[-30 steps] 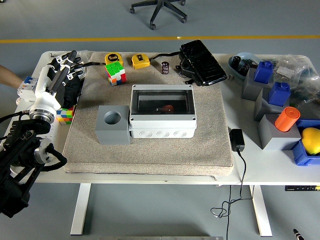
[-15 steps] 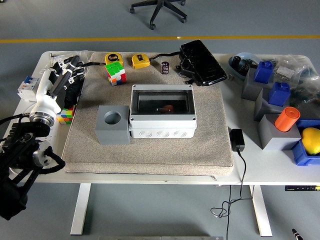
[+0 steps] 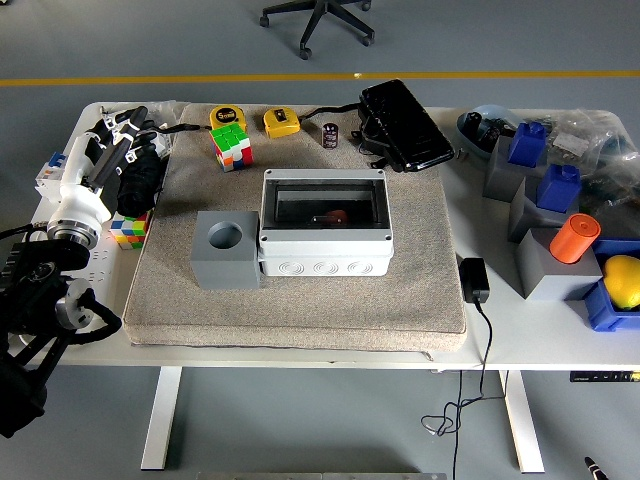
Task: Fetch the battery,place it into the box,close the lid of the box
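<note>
Grey floor with a yellow line and an office chair base (image 3: 318,20) lies beyond a white surface (image 3: 300,345) that carries a beige mat (image 3: 300,290). Nearest on the mat, relative to the grey box (image 3: 325,222), a grey block with a round hole (image 3: 227,249) touches the box's left side. The box stands in the middle of the mat with its clear lid down, and a small reddish thing, possibly the battery (image 3: 333,216), shows through the lid inside it. Right of the box, off the mat, a black adapter (image 3: 473,279) lies with its cable hanging over the edge. Further right stand grey blocks with blue parts (image 3: 545,185), an orange cylinder (image 3: 574,238) and a yellow ball (image 3: 622,280). Left of the box, at the mat's edge, the left hand (image 3: 112,160) rests over the surface with its fingers loosely extended, grasping nothing; a small colourful cube (image 3: 129,229) sits beside its wrist. Behind the box, a larger colour cube (image 3: 231,146), two yellow tape measures (image 3: 280,122) and a small dark cylinder (image 3: 330,135) lie in a row, with a black case (image 3: 405,125) at the far right of them.
</note>
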Available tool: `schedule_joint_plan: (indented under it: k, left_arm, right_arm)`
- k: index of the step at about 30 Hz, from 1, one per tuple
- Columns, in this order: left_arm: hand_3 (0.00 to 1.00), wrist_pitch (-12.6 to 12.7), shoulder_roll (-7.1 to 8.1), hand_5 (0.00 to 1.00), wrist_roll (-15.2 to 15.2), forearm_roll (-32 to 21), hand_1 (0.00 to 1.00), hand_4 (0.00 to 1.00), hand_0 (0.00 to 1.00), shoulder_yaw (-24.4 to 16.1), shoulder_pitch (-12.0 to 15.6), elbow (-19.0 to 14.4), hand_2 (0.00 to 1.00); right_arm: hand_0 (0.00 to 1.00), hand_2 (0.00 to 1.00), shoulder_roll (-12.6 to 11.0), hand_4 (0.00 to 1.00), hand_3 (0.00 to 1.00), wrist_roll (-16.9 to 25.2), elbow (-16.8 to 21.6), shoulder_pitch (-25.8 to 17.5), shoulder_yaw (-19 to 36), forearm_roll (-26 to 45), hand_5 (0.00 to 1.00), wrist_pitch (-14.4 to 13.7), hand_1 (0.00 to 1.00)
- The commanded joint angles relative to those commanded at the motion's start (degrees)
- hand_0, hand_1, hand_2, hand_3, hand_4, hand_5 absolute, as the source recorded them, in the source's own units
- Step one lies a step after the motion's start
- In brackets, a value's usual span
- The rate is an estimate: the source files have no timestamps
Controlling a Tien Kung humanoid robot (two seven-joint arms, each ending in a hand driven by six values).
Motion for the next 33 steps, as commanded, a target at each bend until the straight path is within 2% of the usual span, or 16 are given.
schedule_joint_plan:
  k: [33]
  left_arm:
    - [0.641,-0.99,-0.52,0.505,1.03,1.04,0.663,0.964,0.608,-2.51,0.41,-0.58,0.61]
  right_arm:
    - [0.592,0.597,0.37,0.985,0.552,-0.01,-0.07,-0.55,0.7,-0.11,0.579,0.14,0.604]
